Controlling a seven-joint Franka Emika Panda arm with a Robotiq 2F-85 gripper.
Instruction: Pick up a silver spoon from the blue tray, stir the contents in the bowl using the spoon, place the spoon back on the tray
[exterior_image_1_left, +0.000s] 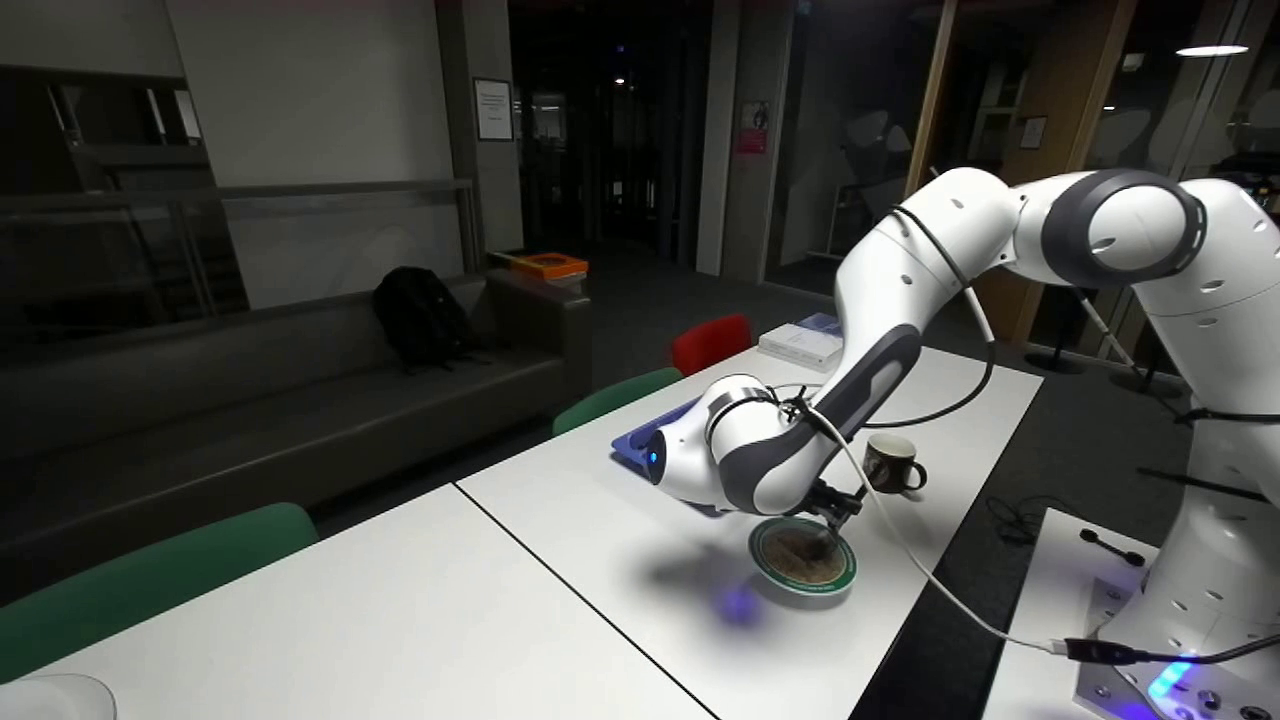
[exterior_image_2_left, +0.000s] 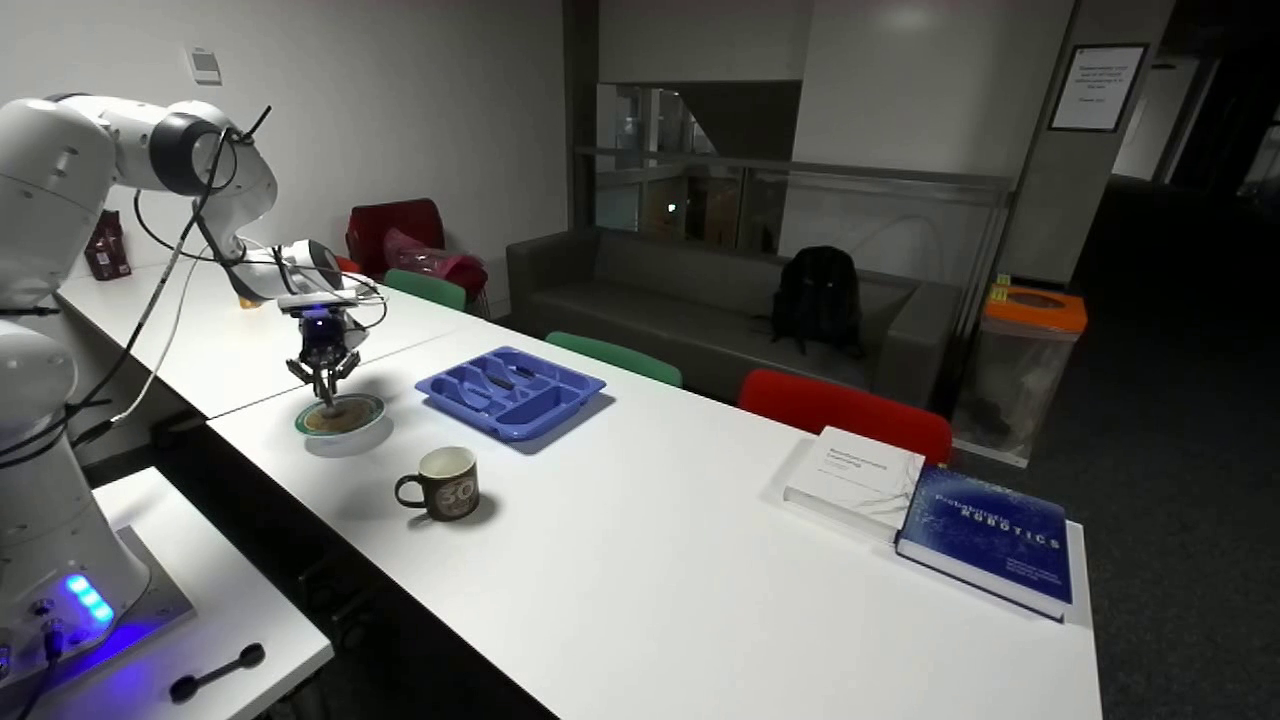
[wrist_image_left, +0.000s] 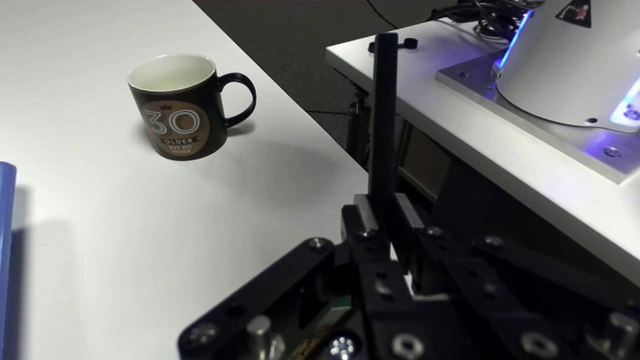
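Low and right of centre in an exterior view, the bowl (exterior_image_1_left: 808, 590) is nearest me, its brownish contents (exterior_image_1_left: 790, 566) a flat patch inside the green rim. Just above it hangs the gripper (wrist_image_left: 386, 212), closed down to the thickness of what I take for the spoon (wrist_image_left: 384, 115), gripped by its dark handle. That handle runs straight up the wrist view; from where I stand it slopes up and right, toward the robot's base (exterior_image_1_left: 1200, 590), so the lower end should be down at the contents. Whether it touches them I can't tell. I'd call this the stirring step, needing small circles directly under the hand.

Farther back, the mug (exterior_image_1_left: 890, 465) stands upper right of the hand. The blue tray (exterior_image_1_left: 630, 448) lies to its upper left, partly hidden by the arm (exterior_image_1_left: 890, 290); the spoon's return should head that way.
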